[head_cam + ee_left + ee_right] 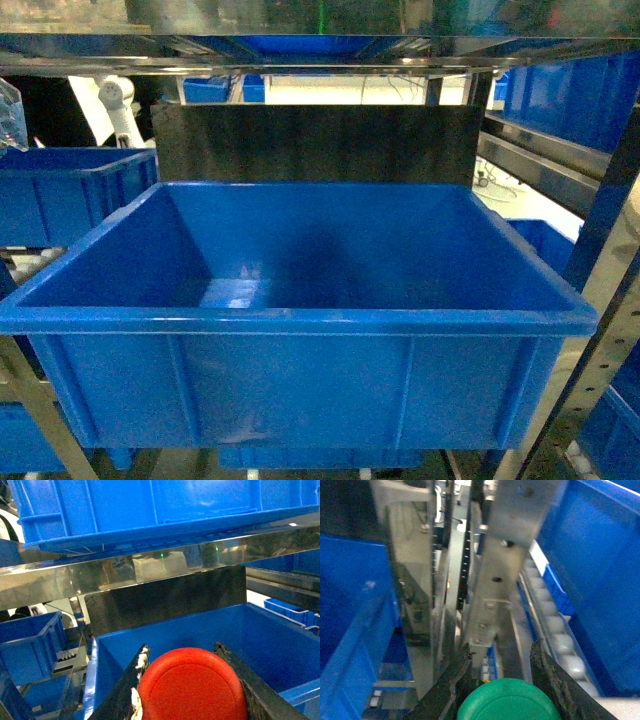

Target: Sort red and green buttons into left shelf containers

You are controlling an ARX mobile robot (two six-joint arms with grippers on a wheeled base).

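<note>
A metal shelf (300,45) runs across the top, with a dark panel (315,145) behind. A big blue bin (300,320) sits in front; no arms show here.

From the left wrist, the left gripper (192,680) is clamped on the red button (192,687). The bin (280,640) lies just ahead of it, below.

From the right wrist, the right gripper (502,680) squeezes the green button (507,700). A metal post (495,580) stands just ahead, with blue bins on both sides.

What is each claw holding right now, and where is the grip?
The left claw grips the red button and the right claw the green button, each with a finger either side of the cap.
</note>
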